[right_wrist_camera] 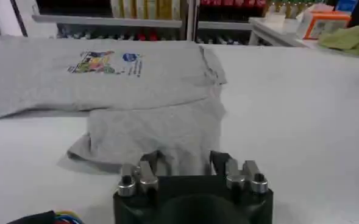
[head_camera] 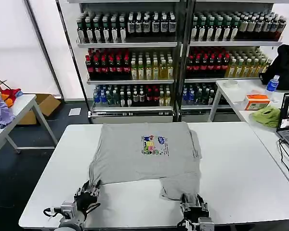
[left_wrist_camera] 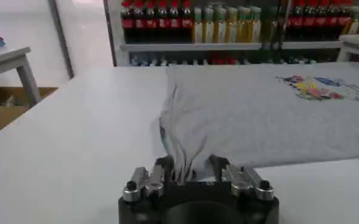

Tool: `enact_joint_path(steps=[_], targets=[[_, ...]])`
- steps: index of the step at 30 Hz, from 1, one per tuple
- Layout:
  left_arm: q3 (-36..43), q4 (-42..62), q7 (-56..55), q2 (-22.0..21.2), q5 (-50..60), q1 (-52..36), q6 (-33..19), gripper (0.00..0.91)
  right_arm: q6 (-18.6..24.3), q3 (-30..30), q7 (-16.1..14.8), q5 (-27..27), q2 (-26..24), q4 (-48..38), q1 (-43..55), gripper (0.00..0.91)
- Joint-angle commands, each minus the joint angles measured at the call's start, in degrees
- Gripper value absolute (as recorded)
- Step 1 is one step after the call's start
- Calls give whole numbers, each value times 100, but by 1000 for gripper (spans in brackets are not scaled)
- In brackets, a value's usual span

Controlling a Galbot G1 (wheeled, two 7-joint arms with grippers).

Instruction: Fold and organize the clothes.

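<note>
- Head view is showing both arms reaching in low from the near edge of the white surface (head_camera: 241, 163), one at each near corner of the shirt (head_camera: 147, 154).
- Left gripper (head_camera: 89, 195) is sitting at the shirt's near left corner, its jaws clamped on the bunched fabric; in the left wrist view the gripper (left_wrist_camera: 191, 173) is slanting down toward the surface, and the shirt (left_wrist_camera: 258, 115) is gathering into folds between the fingers (left_wrist_camera: 161, 170).
- Right gripper (head_camera: 193, 204) is sitting at the near right corner, where a flap of cloth is hanging toward the edge; in the right wrist view the gripper (right_wrist_camera: 185, 164) is slanting down toward the surface, its jaws around the hem of the shirt (right_wrist_camera: 155, 128), and I cannot tell whether they are pinching it.
- Shirt is lying spread flat on the middle of the surface, print side up, far edge toward the shelves (head_camera: 135, 62).
- Chest print (head_camera: 155, 145) is showing as a small multicoloured block with a blue patch; its lettering is too small to read.
- Bottles on the shelves are carrying labels that cannot be read.
</note>
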Motion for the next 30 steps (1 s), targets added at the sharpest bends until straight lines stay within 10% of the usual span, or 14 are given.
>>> enact_joint_path(steps=[1, 30], targets=[[16, 34, 11, -21, 15, 21, 5, 10, 78, -4, 9, 124, 8, -45, 0, 0], [130, -138, 8, 35, -310, -767, -695, 10, 548, 700, -527, -250, -3, 360, 1079, 0]])
